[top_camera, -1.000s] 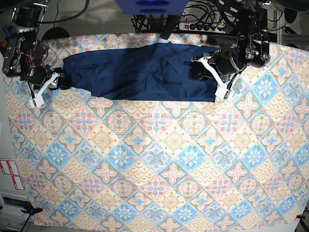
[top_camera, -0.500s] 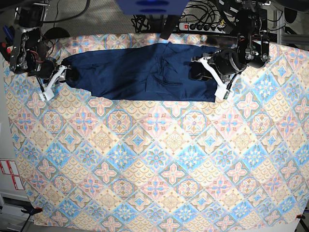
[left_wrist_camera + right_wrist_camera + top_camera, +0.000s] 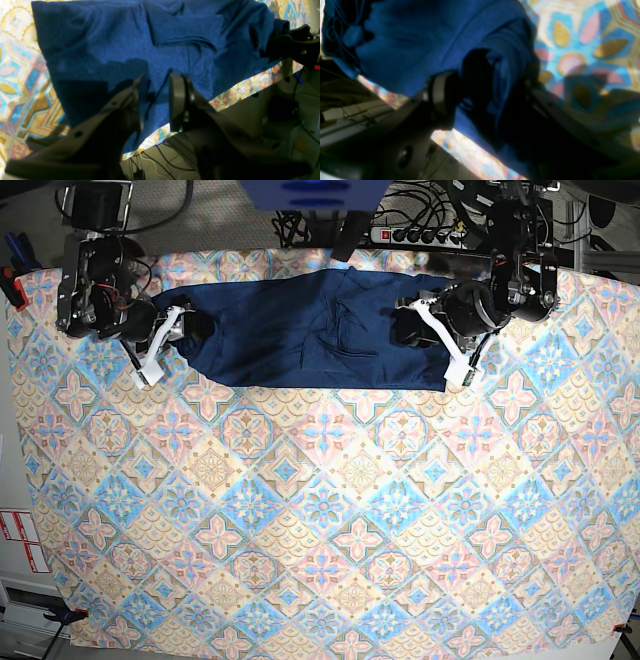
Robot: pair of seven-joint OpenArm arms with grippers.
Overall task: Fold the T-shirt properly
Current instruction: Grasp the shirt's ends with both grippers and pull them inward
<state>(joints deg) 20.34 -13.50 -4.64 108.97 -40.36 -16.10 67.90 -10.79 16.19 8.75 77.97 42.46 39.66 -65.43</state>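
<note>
With the right gripper [image 3: 172, 332] still part open at the shirt's [image 3: 300, 330] nine-o'clock end and the left gripper [image 3: 432, 330] hovering above its three-o'clock end, the lengthwise fold seems about to start; next, carry nine toward three.

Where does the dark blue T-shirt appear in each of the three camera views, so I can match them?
Base view: the T-shirt lies along the top edge of the tablecloth, between the two arms.
Left wrist view: the T-shirt fills the upper and middle part, above the left pincer.
Right wrist view: the T-shirt covers the upper left, bunched at the right pincer.
Shared landmark: the patterned tablecloth.
</note>
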